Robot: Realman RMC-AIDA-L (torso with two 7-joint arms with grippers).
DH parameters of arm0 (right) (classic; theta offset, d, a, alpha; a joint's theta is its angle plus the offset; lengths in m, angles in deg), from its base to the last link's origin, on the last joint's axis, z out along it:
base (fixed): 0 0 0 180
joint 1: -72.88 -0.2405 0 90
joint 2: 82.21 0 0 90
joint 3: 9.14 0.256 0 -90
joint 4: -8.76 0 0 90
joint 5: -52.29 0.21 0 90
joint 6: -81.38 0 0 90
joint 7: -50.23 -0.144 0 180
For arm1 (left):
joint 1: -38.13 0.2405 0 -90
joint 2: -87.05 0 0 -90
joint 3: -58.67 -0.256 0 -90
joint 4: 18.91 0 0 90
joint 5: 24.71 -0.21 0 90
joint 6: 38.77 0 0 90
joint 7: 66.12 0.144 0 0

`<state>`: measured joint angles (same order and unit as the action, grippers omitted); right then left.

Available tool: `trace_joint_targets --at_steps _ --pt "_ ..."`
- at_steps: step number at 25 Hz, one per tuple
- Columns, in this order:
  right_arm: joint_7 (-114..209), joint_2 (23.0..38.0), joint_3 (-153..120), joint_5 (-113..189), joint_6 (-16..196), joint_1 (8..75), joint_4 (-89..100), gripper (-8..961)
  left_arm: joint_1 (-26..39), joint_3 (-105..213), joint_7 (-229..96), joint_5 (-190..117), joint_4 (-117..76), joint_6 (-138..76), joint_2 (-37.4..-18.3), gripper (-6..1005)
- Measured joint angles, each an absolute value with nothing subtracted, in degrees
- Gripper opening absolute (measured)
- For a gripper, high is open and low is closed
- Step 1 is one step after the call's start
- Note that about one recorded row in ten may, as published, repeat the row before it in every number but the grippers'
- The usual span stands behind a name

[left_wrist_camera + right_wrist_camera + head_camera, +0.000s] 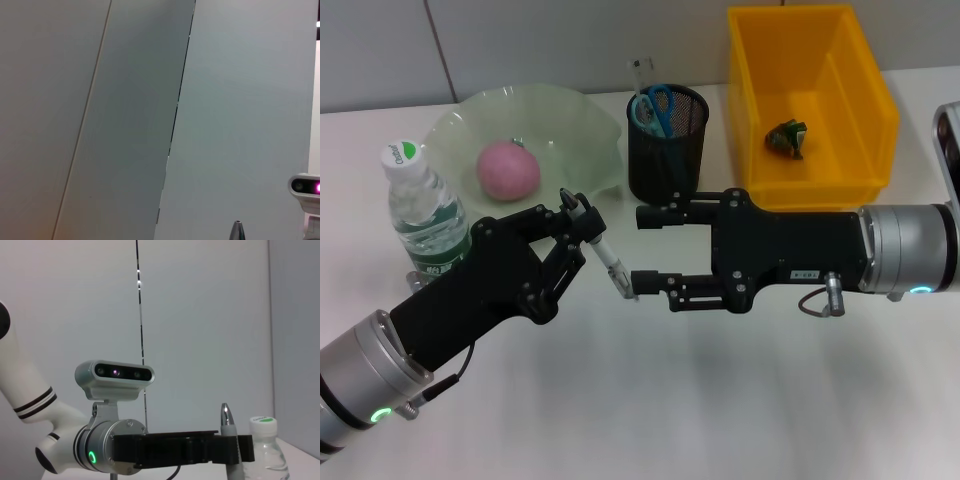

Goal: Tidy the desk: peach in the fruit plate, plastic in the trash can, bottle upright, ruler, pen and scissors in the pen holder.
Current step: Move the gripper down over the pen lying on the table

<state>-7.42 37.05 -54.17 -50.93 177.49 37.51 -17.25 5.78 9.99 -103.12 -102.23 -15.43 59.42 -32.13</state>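
Nearest the robot, the left end effector (582, 225) was clamped on the pen (600, 247), holding it tilted above the table (720, 400). Just beside it, the right end effector (638, 250) stood with fingers spread wide, its lower fingertip touching or nearly touching the pen's lower tip. This looked like a handover, and a risky one: if the left let go before the right closed, or the right pinched only the tip, the pen could slip and drop. Beyond the end effectors stood the pen holder (666, 150), scissors (653, 108) already inside; the peach (507, 169) lay in the fruit plate (570, 120), and the bottle (423, 215) stood upright.
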Motion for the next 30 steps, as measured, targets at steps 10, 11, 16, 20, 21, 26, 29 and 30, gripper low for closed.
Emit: trace_joint_targets --at_steps 10,11,16,20,21,26,29,30 --pt "-7.4 37.05 -54.0 -50.5 177.5 37.6 -17.3 680 5.7 10.1 -103.1 -102.2 -15.4 59.4 -32.14 144" --pt "-7.4 37.04 -54.0 -50.5 177.6 37.6 -17.4 680 5.7 10.2 -103.1 -102.2 -15.4 59.4 -32.14 144" --pt "-7.4 37.05 -54.0 -50.2 177.9 37.6 -17.6 681 5.7 11.0 -103.1 -102.2 -15.1 59.4 -32.13 144" --pt "-6.8 37.05 -54.0 -48.8 177.7 37.8 -17.6 681 5.7 11.9 -103.1 -102.2 -14.6 59.8 -32.13 144" --pt "-6.5 37.05 -53.9 -48.7 177.7 37.8 -17.7 681 5.7 12.0 -103.1 -102.2 -14.6 59.9 -32.13 144" --pt "-5.9 37.05 -53.9 -48.2 178.0 38.0 -17.7 680 5.9 13.1 -103.1 -102.2 -14.4 60.8 -32.13 143" --pt "-5.1 37.04 -54.1 -46.6 178.5 38.7 -17.5 680 6.3 15.5 -103.1 -102.2 -13.2 61.9 -32.13 143" --pt "-4.5 37.05 -54.0 -46.1 178.7 39.1 -17.2 680 6.5 16.8 -103.1 -102.2 -12.6 62.4 -32.13 143"
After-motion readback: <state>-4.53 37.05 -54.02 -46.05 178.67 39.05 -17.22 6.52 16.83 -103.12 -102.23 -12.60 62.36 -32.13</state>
